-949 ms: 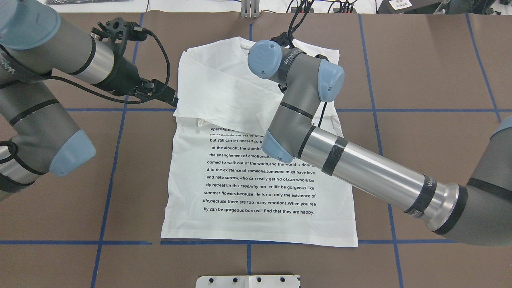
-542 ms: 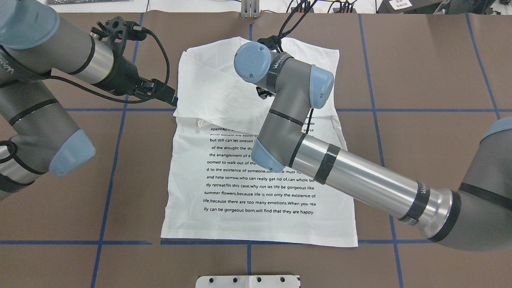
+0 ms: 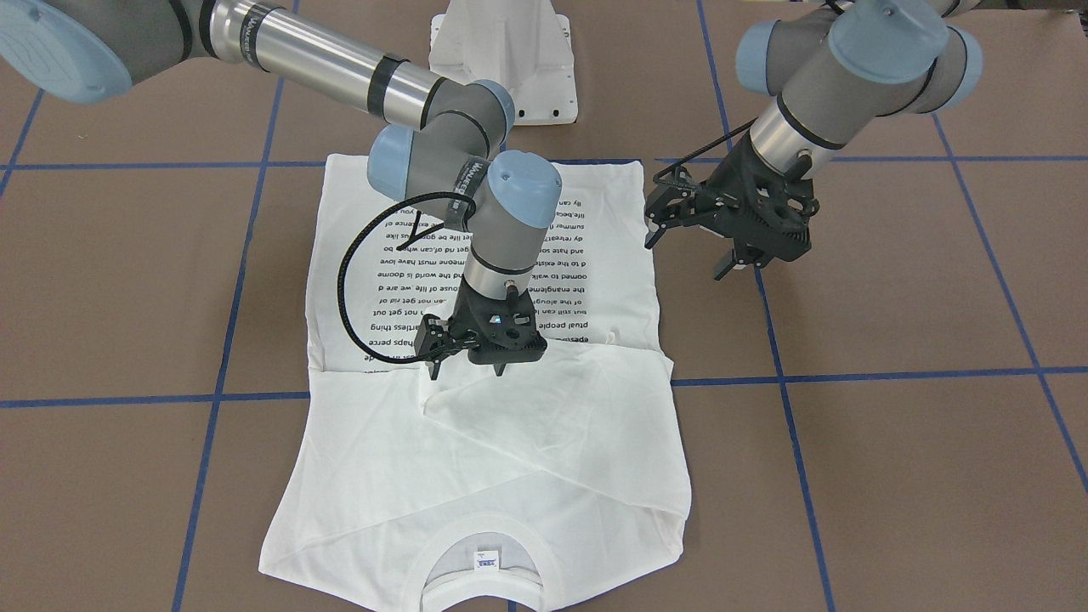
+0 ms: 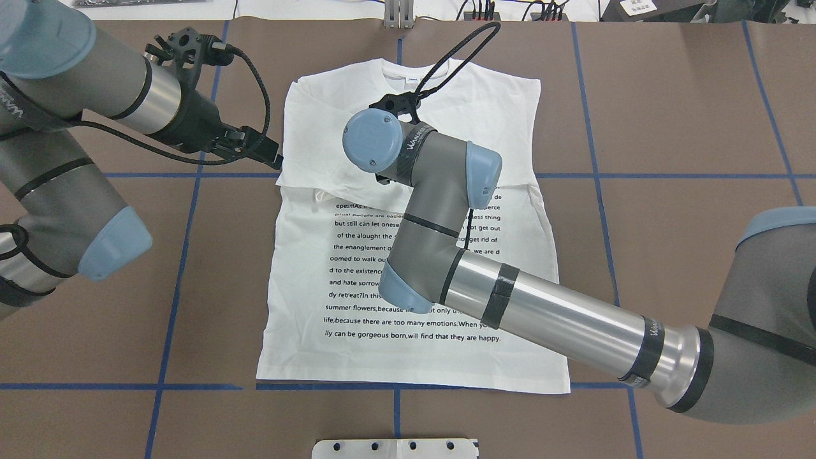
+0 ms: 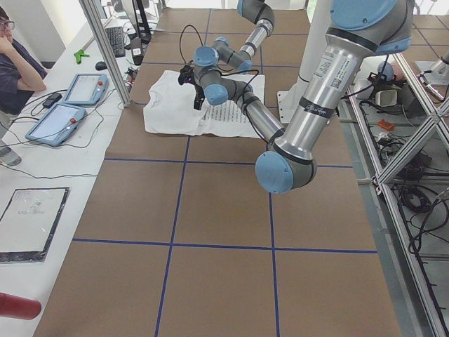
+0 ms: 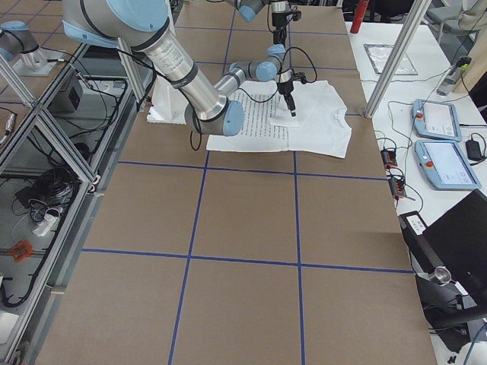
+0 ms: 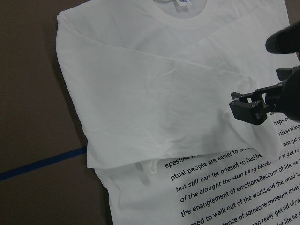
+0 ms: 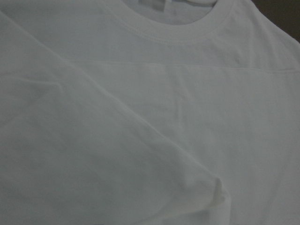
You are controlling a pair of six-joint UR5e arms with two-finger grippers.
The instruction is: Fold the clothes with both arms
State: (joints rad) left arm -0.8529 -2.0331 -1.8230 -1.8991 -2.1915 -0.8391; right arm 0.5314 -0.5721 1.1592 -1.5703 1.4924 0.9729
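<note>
1. Judging from how the cloth lies, the step in hand is the sleeve fold. A white T-shirt (image 4: pixel 408 357) lies flat on the brown table (image 4: pixel 669 127). One long sleeve (image 3: pixel 552 425) lies slanted across its chest, and the sleeve's end sits right under the right pincer (image 3: pixel 435 361).
2. The next move likely calls for that pincer to close on the sleeve. After that, each pincer would need a matched grip on one edge of the body so the cloth stays square as it folds.
3. The left pincer (image 4: pixel 268 153) hangs high over bare table, just off the shirt's side edge, with its tip pointing at the cloth. Nothing hangs from it. Its fingers are wide apart.
4. The shirt spreads from beside the left pincer's tip to beneath the right pincer. Its collar (image 8: pixel 178 33) lies beyond the right pincer, away from the robot. Its printed text (image 4: pixel 408 325) lies on the robot's side of that pincer.
5. The right arm (image 4: pixel 561 319) reaches over the text, and its pincer points down at a slant at the sleeve end. The tip is at the cloth or just above it, where a small pucker shows. It is apart, not clamped on the sleeve.
</note>
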